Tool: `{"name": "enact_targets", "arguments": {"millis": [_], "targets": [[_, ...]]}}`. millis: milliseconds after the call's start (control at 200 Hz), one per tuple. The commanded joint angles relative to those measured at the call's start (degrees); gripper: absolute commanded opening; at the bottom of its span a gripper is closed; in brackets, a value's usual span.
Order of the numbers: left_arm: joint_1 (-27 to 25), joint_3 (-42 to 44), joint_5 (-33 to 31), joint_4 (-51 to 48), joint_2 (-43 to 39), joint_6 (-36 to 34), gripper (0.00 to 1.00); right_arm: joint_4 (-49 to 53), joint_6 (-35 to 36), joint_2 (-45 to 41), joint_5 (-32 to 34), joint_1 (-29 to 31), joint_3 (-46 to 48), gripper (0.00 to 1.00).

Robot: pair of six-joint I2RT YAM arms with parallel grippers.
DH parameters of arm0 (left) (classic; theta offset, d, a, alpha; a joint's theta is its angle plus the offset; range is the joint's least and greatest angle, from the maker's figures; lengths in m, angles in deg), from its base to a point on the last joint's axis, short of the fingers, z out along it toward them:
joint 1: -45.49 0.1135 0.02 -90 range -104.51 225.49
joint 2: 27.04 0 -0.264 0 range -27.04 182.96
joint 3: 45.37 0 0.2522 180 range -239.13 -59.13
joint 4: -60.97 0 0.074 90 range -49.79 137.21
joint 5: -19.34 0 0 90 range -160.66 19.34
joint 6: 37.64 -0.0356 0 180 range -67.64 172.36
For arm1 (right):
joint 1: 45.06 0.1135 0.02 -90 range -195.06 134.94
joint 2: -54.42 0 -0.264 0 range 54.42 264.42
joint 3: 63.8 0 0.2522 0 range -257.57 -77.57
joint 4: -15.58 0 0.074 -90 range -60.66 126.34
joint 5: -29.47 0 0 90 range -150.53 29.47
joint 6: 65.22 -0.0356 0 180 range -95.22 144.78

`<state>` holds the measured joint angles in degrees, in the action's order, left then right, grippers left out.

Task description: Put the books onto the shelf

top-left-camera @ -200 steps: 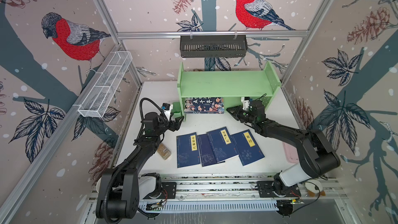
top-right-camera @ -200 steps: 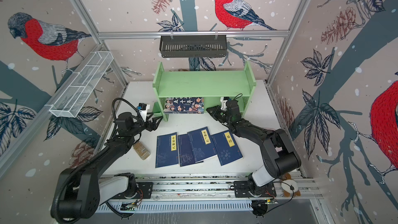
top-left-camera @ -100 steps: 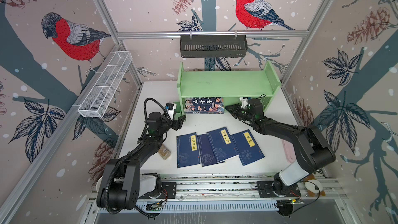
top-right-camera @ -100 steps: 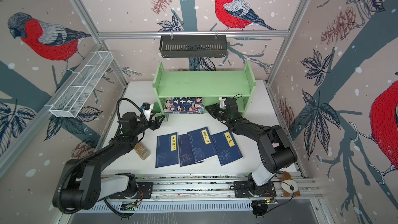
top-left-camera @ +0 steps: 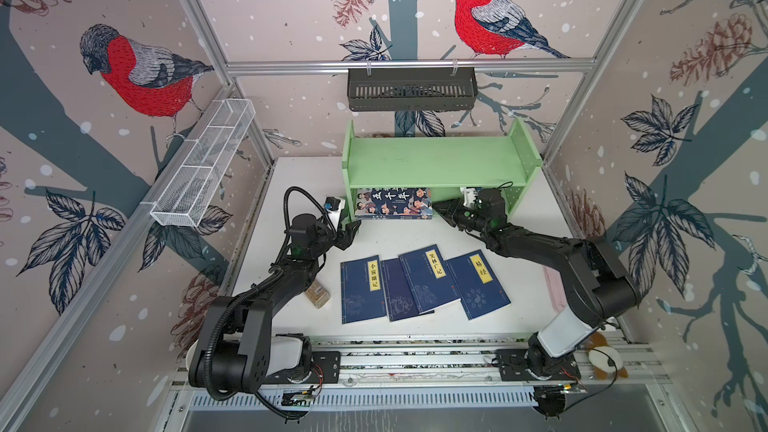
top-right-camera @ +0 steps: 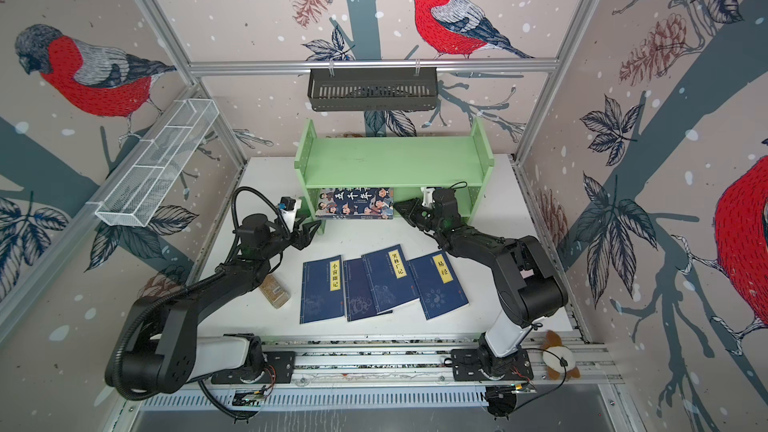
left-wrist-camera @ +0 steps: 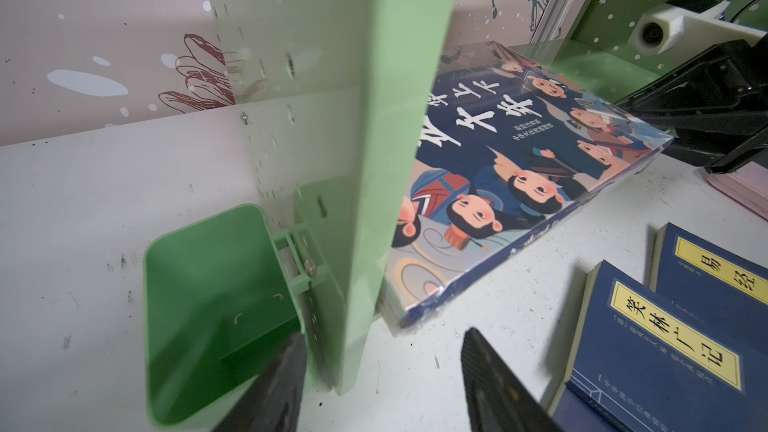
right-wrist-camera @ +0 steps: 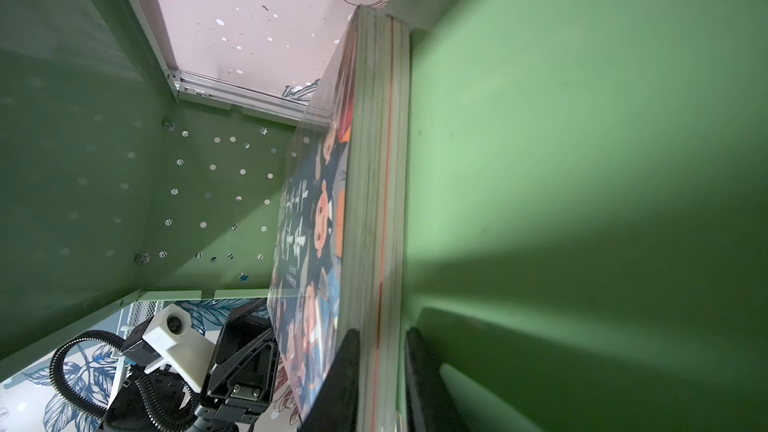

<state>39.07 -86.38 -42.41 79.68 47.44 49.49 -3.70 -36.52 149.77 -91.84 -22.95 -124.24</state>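
While the outstretched right gripper [top-left-camera: 441, 209] clamps the cartoon book [top-left-camera: 392, 203] from the right, the left gripper [top-left-camera: 354, 228] hovers left, jaws apart.

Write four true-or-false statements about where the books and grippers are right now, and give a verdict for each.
1. Four navy books lie on the table in front of the shelf. True.
2. The cartoon book stands upright on the top tier. False: it lies flat on the lower tier.
3. The left gripper holds a navy book. False: it is open and empty at the shelf's side panel, by the green cup.
4. The right gripper has a finger on each side of the cartoon book's edge. True.
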Motion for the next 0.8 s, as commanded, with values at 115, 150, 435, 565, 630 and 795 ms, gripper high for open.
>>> {"name": "enact_targets", "arguments": {"millis": [115,150,435,565,630,795], "targets": [[0.0,-0.4,-0.9,4.9,0.5,-1.4,0.54,0.6,0.7,1.4,-1.9,0.0,-1.5,0.23],[0.0,-0.4,-1.0,4.9,0.6,-1.3,0.53,0.6,0.7,1.6,-2.0,0.1,-1.6,0.23],[0.0,-0.9,-0.9,5.4,1.5,-1.5,0.46,0.2,0.6,3.1,-2.7,0.1,-2.6,0.23],[0.0,-1.1,-0.9,5.4,1.5,-1.4,0.45,0.1,0.6,3.2,-2.8,0.0,-2.6,0.23],[-0.1,-1.1,-0.9,5.5,1.5,-1.4,0.44,0.1,0.6,3.2,-2.8,-0.1,-2.6,0.24],[-0.1,-0.8,-0.9,5.1,1.0,-1.3,0.47,0.0,0.5,0.7,-1.0,-0.7,-0.2,0.32]]}}
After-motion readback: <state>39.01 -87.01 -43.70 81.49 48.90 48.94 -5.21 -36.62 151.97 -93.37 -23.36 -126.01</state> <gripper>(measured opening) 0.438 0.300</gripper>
